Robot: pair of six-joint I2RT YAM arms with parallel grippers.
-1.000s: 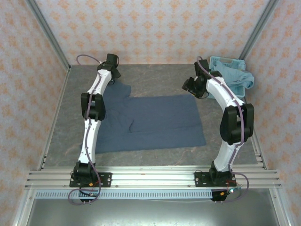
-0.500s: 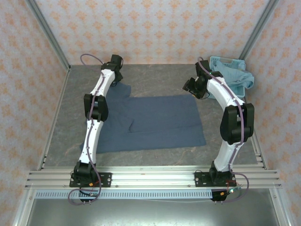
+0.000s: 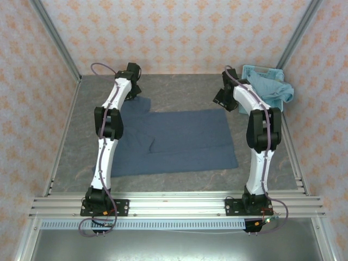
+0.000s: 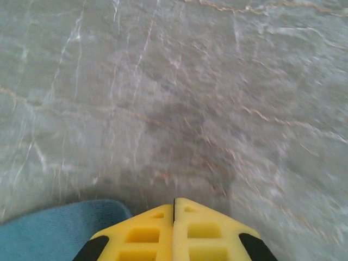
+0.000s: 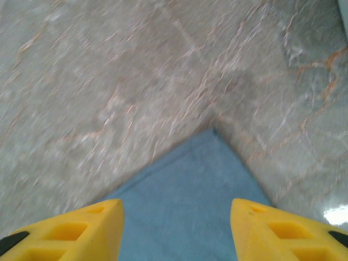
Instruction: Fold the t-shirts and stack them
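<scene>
L jaws closed, dark tee (image 4: pixel 54 231) edge just beside, R jaws apart above its corner

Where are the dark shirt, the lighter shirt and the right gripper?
dark shirt (image 3: pixel 185 141): top view, its middle
lighter shirt (image 3: pixel 274 89): top view, bunched middle
right gripper (image 5: pixel 175 209): right wrist view, between its fingertips

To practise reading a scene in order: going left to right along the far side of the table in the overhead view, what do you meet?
Left gripper → right gripper → aqua-blue t-shirt.
</scene>
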